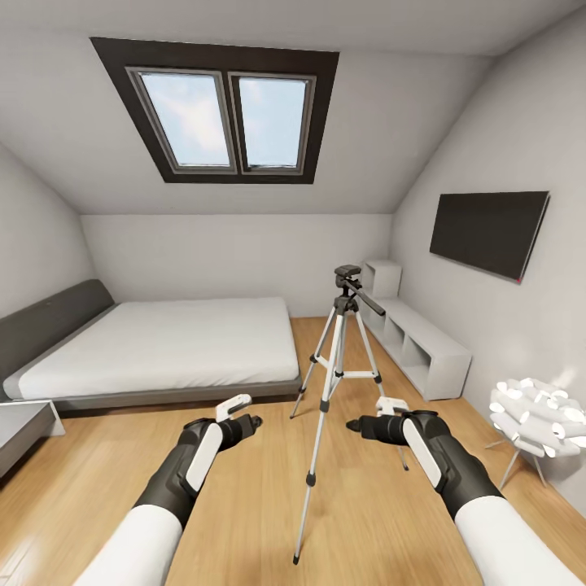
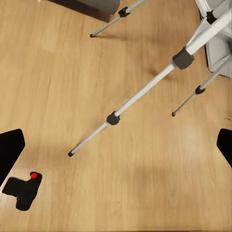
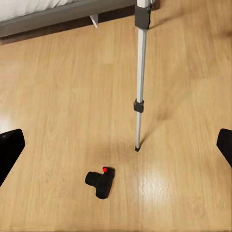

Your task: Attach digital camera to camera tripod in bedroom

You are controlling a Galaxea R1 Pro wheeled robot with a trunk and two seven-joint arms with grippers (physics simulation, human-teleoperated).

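On the left side of the bedroom is a big white bed [image 1: 171,342] with a grey headboard. It sits on the wood floor [image 1: 244,521]. Up on the sloped ceiling is a window [image 1: 228,118] with blue sky in it.

The left gripper [image 1: 244,417] is held out low in front of the robot, above the floor. In the left wrist view its two black fingertips [image 2: 10,150] sit at the far edges, wide apart, with nothing between them.

The tripod [image 1: 340,382] stands on the floor in the middle, between the two arms, with its three silver legs spread out. Its black top has a long handle.

The right gripper [image 1: 366,423] is held out low too, just beside a tripod leg. Its fingertips [image 3: 9,147] are also wide apart and hold nothing.

The small black camera [image 3: 100,182] with a red dot lies on the floor, near the foot of one tripod leg [image 3: 140,87].

On the right wall hangs a black TV [image 1: 488,232]. Under it is a low white shelf [image 1: 419,342]. A white ball lamp [image 1: 537,419] stands in the right corner.
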